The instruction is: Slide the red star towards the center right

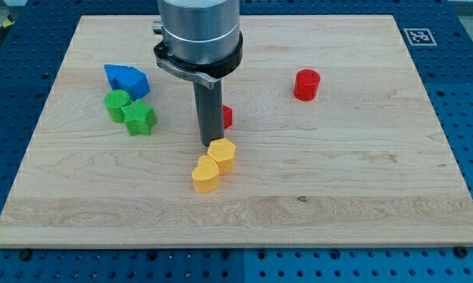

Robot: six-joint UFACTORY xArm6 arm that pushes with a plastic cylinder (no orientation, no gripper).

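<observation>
- No hand here, nothing to spread or pinch: our tip (211, 144) sits by the yellow hexagon (222, 153).
- Red star (228, 116), probably, hides behind the rod, mid-tabletop (362, 189).
- Risk: we shove yellow instead.

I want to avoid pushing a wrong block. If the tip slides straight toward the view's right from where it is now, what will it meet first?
Most likely the red star, mostly hidden behind the rod, just right of my tip. The yellow hexagon block sits just below the tip and could be grazed; depth is unclear. The red cylinder lies above that line.
</observation>
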